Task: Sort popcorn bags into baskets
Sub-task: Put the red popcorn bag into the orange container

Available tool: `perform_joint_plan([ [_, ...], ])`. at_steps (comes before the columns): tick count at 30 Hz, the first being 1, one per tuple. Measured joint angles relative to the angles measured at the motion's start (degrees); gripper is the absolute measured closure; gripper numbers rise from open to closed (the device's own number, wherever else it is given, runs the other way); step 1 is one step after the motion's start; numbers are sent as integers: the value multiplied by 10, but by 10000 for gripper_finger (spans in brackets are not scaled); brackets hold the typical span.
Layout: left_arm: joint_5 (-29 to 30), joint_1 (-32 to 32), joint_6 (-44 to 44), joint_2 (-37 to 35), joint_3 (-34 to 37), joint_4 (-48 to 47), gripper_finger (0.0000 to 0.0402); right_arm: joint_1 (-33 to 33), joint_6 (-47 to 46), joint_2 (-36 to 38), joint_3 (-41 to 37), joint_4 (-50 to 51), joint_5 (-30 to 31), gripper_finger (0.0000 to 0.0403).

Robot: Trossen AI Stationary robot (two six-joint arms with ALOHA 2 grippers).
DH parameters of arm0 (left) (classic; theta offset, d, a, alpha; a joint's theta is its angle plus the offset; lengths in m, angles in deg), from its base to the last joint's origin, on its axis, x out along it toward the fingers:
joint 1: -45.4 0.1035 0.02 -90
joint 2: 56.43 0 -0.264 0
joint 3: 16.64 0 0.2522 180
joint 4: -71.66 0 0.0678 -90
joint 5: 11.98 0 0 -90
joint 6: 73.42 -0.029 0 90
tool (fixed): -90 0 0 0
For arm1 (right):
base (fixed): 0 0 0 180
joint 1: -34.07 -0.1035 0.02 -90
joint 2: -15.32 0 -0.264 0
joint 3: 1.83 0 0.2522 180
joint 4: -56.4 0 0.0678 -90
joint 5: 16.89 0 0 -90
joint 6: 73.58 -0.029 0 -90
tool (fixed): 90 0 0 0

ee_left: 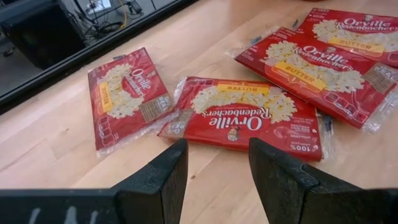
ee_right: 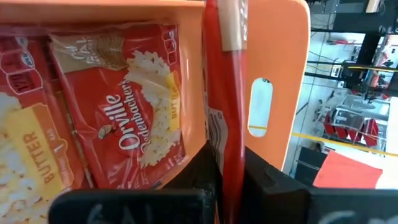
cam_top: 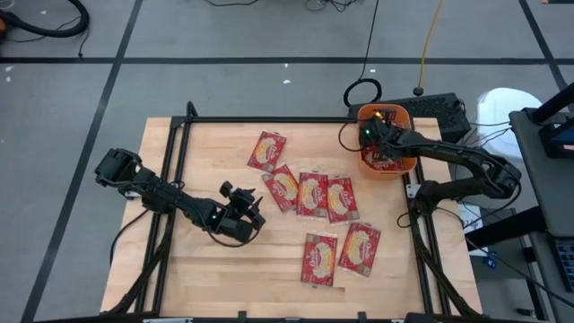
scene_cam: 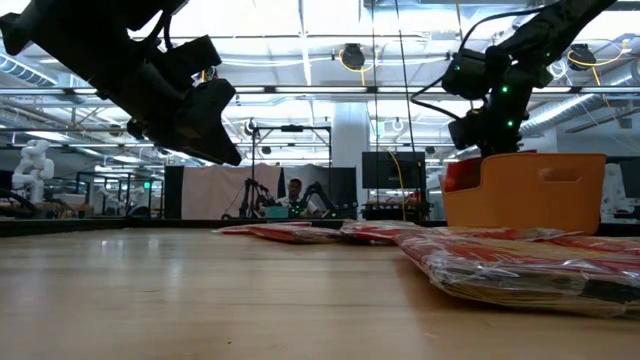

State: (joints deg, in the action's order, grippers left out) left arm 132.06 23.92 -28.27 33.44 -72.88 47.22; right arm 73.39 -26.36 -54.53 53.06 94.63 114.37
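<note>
Several red popcorn bags lie flat on the wooden table (cam_top: 206, 269), among them one at the far side (cam_top: 267, 151), a row in the middle (cam_top: 312, 193) and two nearer (cam_top: 320, 258). The orange basket (cam_top: 399, 117) stands at the table's far right corner with bags (ee_right: 118, 106) lying in it. My right gripper (cam_top: 375, 144) is over the basket, shut on one more popcorn bag (ee_right: 224, 74), which I see edge-on. My left gripper (ee_left: 217, 162) hangs open above the table left of the bags, nothing between its fingers. My right gripper pinches the held bag's near end (ee_right: 229, 155) between its two fingers, slanting down into the basket. The bag stands on edge, running on from the fingers along the inside of the basket's wall (ee_right: 273, 74). Its far end is hidden, so I cannot tell whether it rests on anything.
A black frame rail (cam_top: 296, 119) runs along the table's far edge and down both sides. A large black case and cables (cam_top: 439, 106) lie on the floor behind the basket. Bare wood lies at the table's near left.
</note>
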Motion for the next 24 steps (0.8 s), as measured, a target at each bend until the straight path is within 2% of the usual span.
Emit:
perform_joint_plan([
  [11, 0, 0, -4, 0, 0, 0, 229, 5, 1, 0, 0, 4, -9, 377],
  [16, 0, 0, -4, 0, 0, 1, 229, 9, 2, 0, 0, 6, -13, 337],
  [24, -1, 0, -4, 0, 0, 2, 229, 39, -1, 0, 0, 13, -56, 279],
])
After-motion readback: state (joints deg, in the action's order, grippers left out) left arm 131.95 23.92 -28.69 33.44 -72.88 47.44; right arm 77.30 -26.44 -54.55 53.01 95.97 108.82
